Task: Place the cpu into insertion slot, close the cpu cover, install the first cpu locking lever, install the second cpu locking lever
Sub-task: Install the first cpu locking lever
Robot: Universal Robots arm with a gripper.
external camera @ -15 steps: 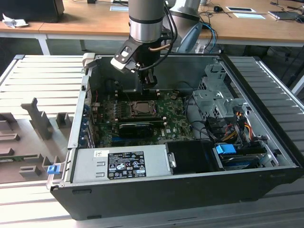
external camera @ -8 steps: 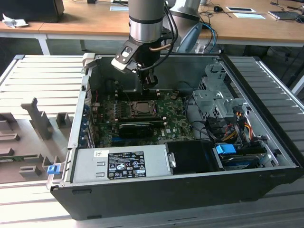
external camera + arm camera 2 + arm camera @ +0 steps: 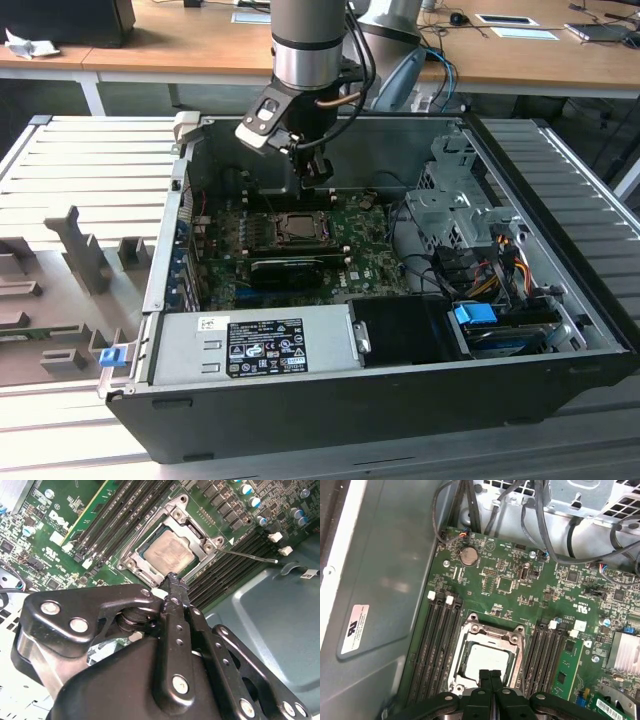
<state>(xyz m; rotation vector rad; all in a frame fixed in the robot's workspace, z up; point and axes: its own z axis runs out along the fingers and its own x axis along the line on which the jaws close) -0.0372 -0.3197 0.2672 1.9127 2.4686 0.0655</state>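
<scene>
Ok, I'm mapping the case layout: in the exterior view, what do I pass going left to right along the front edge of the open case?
Blue clip → silver power supply → black shroud → blue drive tab.

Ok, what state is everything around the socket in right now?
cpu: seated, metal top up.
cpu cover: down flat, framing the cpu.
locking lever: rod sticking out past the cover, apparently unlatched.
pincer: shut, tips over the cover's edge, apparently empty.
computer case: side open.
</scene>
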